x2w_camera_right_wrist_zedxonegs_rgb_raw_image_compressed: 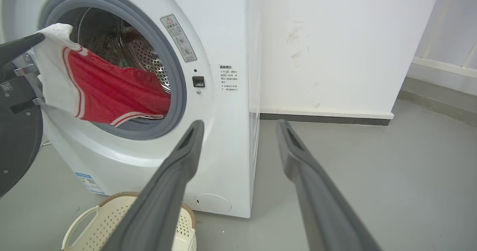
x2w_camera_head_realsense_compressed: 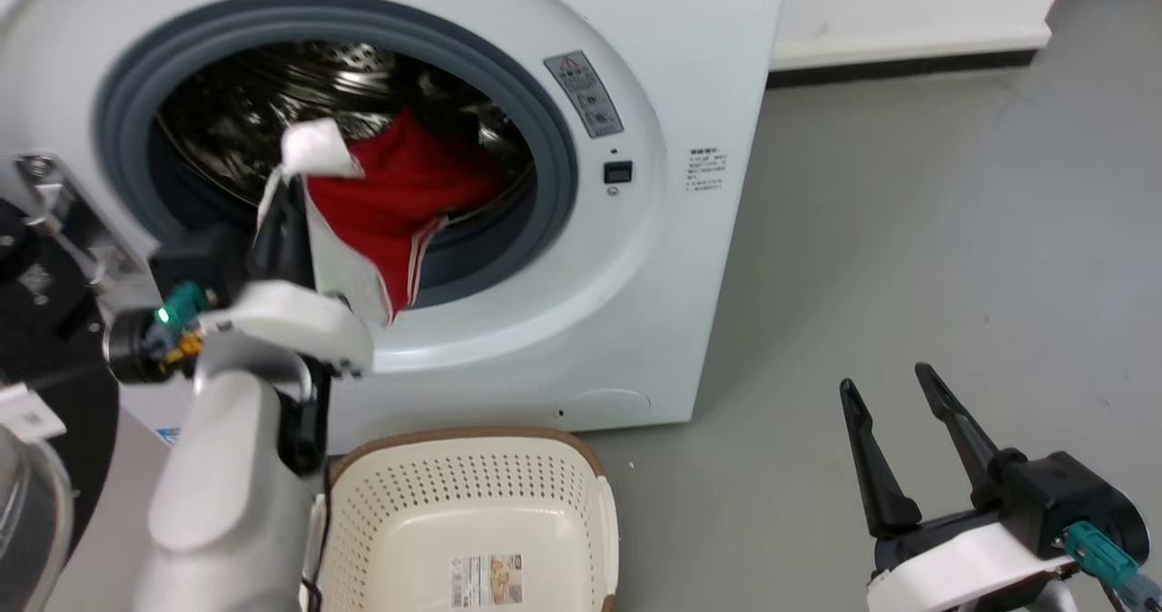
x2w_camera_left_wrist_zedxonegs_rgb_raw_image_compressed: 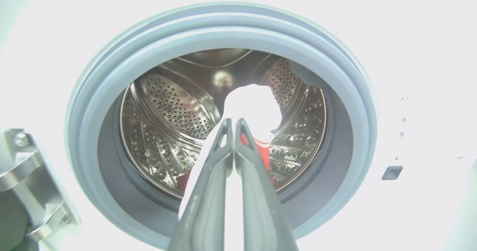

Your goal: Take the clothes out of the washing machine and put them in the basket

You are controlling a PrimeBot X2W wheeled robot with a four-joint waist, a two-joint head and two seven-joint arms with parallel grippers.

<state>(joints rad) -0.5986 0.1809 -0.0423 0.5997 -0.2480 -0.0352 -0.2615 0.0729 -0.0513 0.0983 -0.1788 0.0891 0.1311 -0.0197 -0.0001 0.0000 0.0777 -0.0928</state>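
While my left jaws clamp the clothes [x2w_camera_head_realsense_compressed: 399,194] half out of the washing machine [x2w_camera_head_realsense_compressed: 690,67], centre left, right jaws gape empty; next, I'd lower them into the basket [x2w_camera_head_realsense_compressed: 472,434].

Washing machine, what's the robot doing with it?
The robot's job is getting the laundry out. Its left gripper is shut on the white edge of the red and white clothes, which hang half out of the porthole of the washing machine. The basket sits on the floor just below, with no clothes in it yet. The right gripper is open and holds nothing, off to the side.
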